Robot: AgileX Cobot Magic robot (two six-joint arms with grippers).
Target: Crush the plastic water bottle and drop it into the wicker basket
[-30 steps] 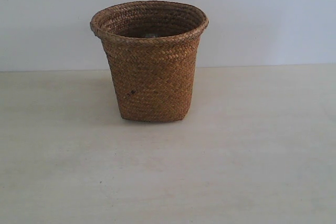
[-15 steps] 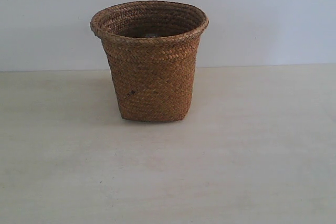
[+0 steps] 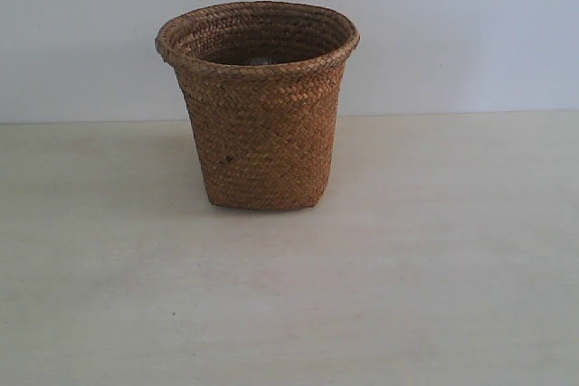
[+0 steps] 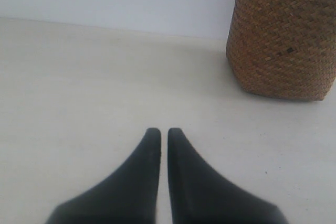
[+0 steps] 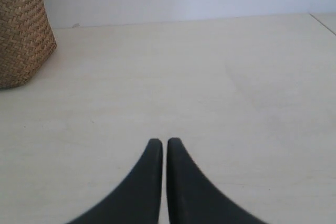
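Inside of wicker basket (image 3: 262, 133) mostly hidden by its wall, cropped in both wrist views

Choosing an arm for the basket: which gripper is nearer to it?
Left, by a small margin, as far as I can judge. The left gripper has the basket ahead and slightly aside. From the right gripper it sits further off to the side. Neither touches it.
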